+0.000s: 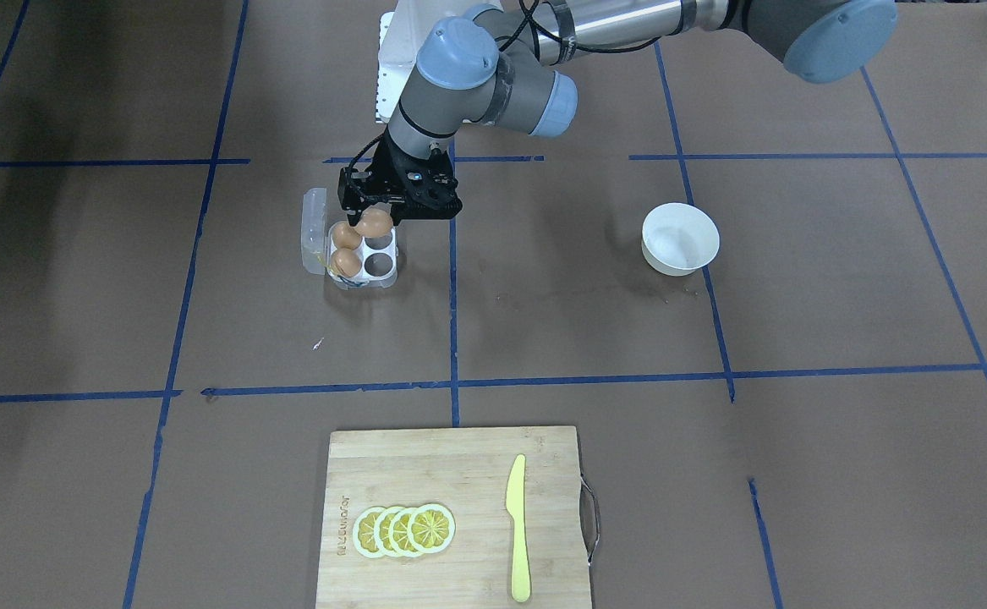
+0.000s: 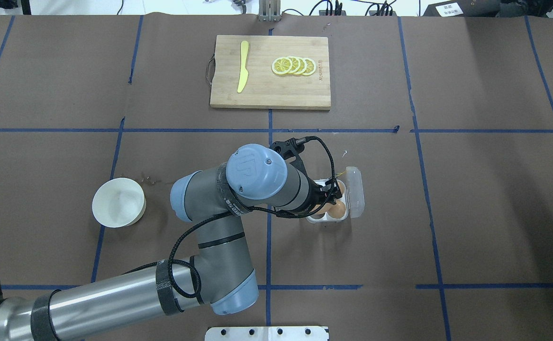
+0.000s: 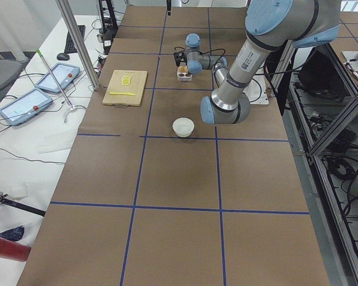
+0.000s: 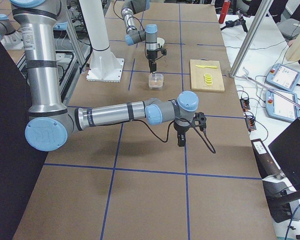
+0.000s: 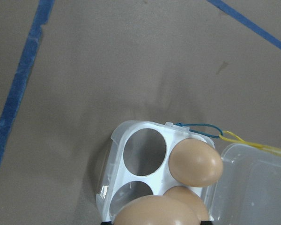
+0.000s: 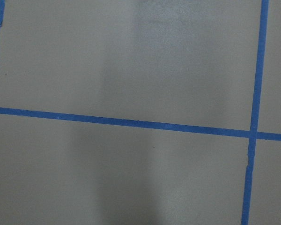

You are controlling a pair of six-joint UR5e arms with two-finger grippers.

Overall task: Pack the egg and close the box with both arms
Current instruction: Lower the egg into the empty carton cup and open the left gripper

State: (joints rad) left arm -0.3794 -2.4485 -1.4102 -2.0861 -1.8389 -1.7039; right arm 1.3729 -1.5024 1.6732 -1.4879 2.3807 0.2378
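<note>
Our left black two-finger gripper (image 1: 375, 217) is closed on the small orange-brown egg (image 1: 374, 226), just above the clear plastic box (image 1: 380, 267) holding two more eggs (image 1: 345, 236). The right gripper (image 4: 181, 141) is open.

Brown paper-covered table (image 1: 713, 321) with a grid of blue tape lines (image 1: 594, 378) lies under the left gripper (image 1: 375, 218). White side desk (image 3: 24, 134) stands well off from it. Light is even and soft.
</note>
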